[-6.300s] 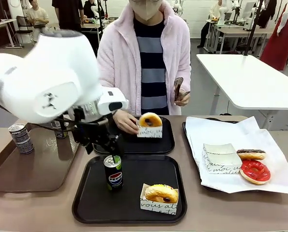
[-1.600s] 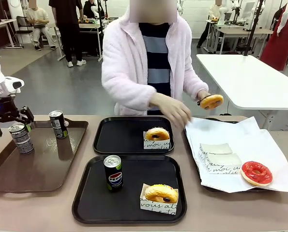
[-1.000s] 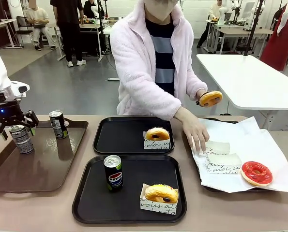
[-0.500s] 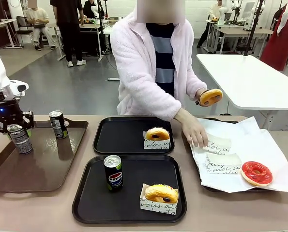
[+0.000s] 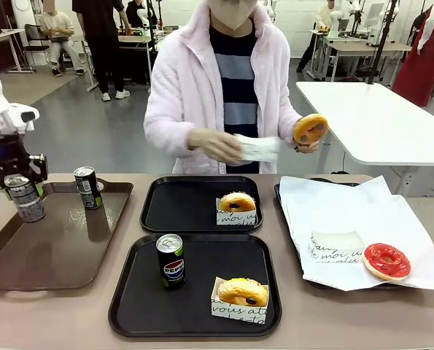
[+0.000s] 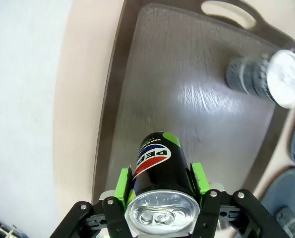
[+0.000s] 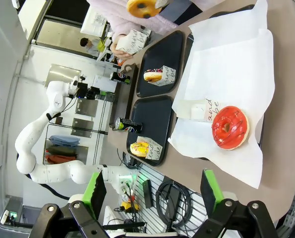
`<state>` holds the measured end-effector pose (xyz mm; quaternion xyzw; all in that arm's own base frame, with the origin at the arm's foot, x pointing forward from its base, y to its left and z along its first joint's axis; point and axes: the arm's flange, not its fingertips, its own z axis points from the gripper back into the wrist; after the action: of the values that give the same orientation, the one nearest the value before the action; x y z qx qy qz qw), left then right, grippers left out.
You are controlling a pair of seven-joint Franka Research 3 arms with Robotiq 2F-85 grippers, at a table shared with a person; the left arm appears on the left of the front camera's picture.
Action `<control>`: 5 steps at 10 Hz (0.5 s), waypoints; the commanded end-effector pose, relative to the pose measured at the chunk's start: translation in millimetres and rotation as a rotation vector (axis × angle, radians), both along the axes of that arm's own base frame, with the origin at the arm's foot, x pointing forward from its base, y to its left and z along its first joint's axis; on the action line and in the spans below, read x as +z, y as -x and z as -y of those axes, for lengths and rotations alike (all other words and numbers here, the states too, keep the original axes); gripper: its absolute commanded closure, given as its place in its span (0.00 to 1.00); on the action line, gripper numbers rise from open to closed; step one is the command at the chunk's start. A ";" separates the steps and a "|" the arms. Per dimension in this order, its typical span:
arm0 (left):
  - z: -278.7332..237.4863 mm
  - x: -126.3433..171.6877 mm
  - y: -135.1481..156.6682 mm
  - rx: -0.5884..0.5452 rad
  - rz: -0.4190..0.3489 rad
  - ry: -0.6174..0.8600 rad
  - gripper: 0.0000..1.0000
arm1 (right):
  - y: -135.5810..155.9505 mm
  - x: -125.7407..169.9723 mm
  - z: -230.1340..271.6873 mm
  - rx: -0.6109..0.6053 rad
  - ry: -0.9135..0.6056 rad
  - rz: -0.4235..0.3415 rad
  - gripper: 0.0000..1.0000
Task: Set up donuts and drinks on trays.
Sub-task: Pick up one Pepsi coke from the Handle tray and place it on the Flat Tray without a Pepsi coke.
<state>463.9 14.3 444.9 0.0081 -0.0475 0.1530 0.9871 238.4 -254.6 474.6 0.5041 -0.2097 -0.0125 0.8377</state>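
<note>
Where the left arm reaches in at the left edge of the surface, the left tool (image 5: 16, 181) is clamped partway closed round a drink can (image 5: 27, 200), held upright over the left rim of the brown tray (image 5: 56, 251). Whether its base touches the tray I cannot tell. From the front that can reads dull grey, but the left wrist view, looking down on its lid, shows a black Pepsi label with green pads (image 6: 122, 181) pressed to both sides.

A grey-and-green can (image 5: 87, 187) stands apart at the brown tray's far edge. Toward the middle of the surface, the near black tray (image 5: 202, 288) carries a second Pepsi can (image 5: 171, 260) and a sleeved donut (image 5: 242, 293). The far black tray (image 5: 176, 208) has another sleeved donut (image 5: 237, 204).

By the right edge a red-iced donut (image 5: 386, 260) lies on white paper (image 5: 348, 208). Across the surface a person (image 5: 202, 95) holds up a donut (image 5: 311, 129) and a paper sleeve (image 5: 259, 148).

The right wrist view shows the right tool (image 7: 153, 193) spread wide with nothing between its fingers, high off that side.
</note>
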 end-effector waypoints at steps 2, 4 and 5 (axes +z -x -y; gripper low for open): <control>20.1 59.0 47.6 -0.011 0.020 -0.019 0.60 | -1.1 1.0 1.2 0.001 -0.018 0.028 0.00; 22.0 68.1 54.9 -0.025 0.020 -0.001 0.60 | -1.1 1.0 1.2 0.001 -0.018 0.028 0.00; 30.6 64.6 54.5 -0.034 0.004 0.007 0.60 | -1.1 1.0 1.2 0.001 -0.018 0.028 0.00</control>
<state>405.7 -9.8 520.1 0.0152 -0.0563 0.1378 0.9887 238.4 -254.6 474.5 0.5041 -0.2096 -0.0124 0.8378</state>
